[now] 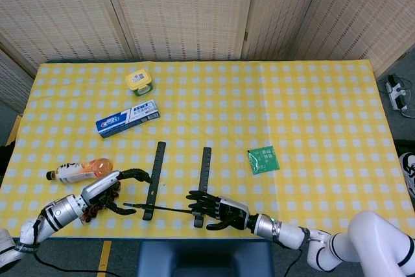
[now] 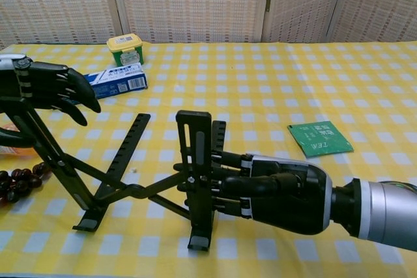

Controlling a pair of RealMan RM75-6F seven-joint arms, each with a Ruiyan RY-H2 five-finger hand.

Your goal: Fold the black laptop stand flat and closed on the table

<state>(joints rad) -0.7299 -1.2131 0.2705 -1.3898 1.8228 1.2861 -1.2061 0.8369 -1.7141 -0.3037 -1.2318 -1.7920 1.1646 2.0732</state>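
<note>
1. The black laptop stand (image 1: 174, 183) sits near the near edge of the table (image 1: 311, 108), left of centre, with its two long arms running near to far and thin cross struts linking them low down.
2. In the chest view the stand (image 2: 140, 180) is plainly unfolded: the right upright rises from the cloth and the struts cross in an X between the two sides.
3. The right hand (image 1: 220, 211) lies just right of the stand's right arm, fingers stretched leftward; in the chest view this hand (image 2: 273, 190) has its fingers against the right upright, though I cannot tell whether they truly clasp it.
4. The left hand (image 1: 104, 191) hovers at the stand's left arm; from the chest view the hand (image 2: 42, 89) has its fingers spread and extended above the left upright, holding nothing.
5. A drink bottle (image 1: 78, 171) lies on its side at the left edge, just beyond the left hand.
6. A toothpaste box (image 1: 128, 119) lies further back, with a yellow-lidded jar (image 1: 139, 82) beyond it.
7. A green packet (image 1: 262, 159) lies flat to the right of the stand.
</note>
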